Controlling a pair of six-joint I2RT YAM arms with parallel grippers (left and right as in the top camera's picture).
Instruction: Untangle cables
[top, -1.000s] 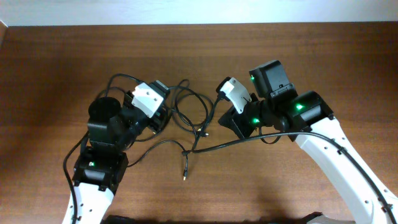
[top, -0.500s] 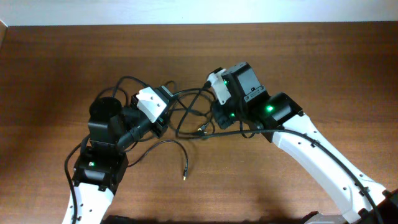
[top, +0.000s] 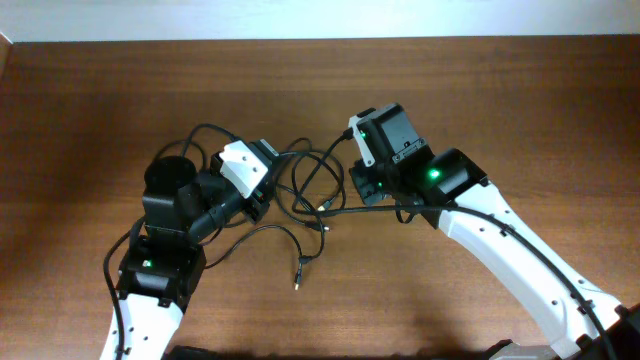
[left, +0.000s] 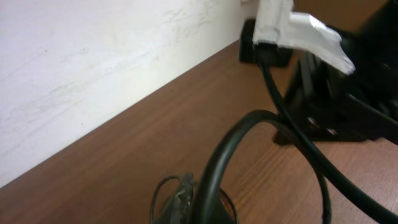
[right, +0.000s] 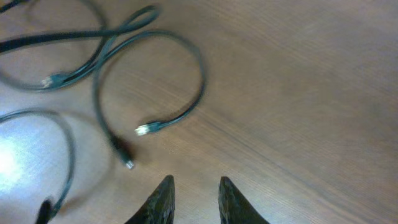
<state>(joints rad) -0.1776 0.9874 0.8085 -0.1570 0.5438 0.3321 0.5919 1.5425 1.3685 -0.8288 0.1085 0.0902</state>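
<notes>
- In the middle of the overhead frame, the cables (top: 305, 185) are lying on the table (top: 500, 90) in crossed loops between the two arms. One strand is trailing toward the lower centre and ending in a free plug (top: 298, 283).
- Judging by those crossings, the untangling is only partly done: one end is lying loose, but the main loops are still overlapping and need separating.
- Also in that view, the left gripper (top: 262, 190) is sitting at the left edge of the loops and the right gripper (top: 362, 180) at their right edge. Neither grip is showing from above.
- In the left wrist view, a blurred black cord (left: 249, 137) is arching across the centre before the pale wall (left: 93, 62). The left jaws are closed, most likely holding a cable.
- In the right wrist view, the right gripper (right: 194, 198) at the lower edge is showing a narrow gap and gripping nothing. Looped cables with small plugs (right: 144, 129) are lying apart from it at upper left.
</notes>
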